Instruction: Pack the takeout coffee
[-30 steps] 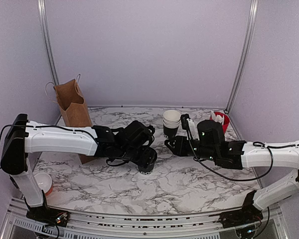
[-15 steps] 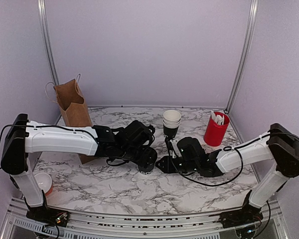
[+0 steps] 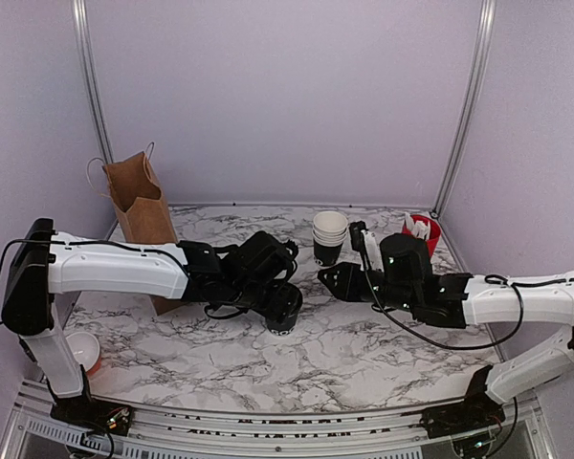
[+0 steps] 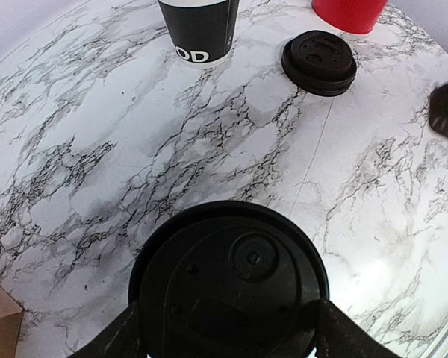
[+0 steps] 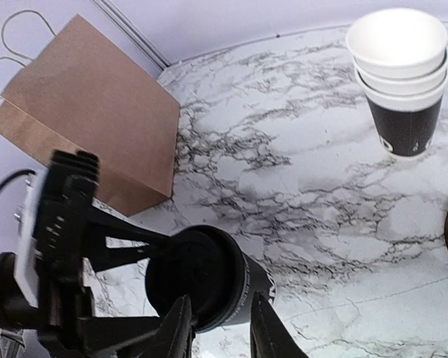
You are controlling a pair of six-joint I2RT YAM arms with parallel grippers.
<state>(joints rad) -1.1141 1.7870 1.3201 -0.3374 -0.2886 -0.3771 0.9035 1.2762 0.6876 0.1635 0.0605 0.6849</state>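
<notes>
White marble-veined desk (image 3: 364,354), lilac walls all round. Far left, a brown paper bag (image 3: 139,206) stands upright. Mid-desk, the left pincer (image 3: 283,304) clamps the takeout coffee (image 3: 285,317), fingers down its sides. The cup stands upright, lid (image 4: 231,287) facing up, base pointing down. Just beside it hovers the right pincer (image 3: 327,277), narrow and empty.

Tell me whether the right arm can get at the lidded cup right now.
Probably yes: only bare table lies between the right arm and the cup. But the left arm has its jaws hugging the cup's sides, leaving mainly the lower body free.
</notes>
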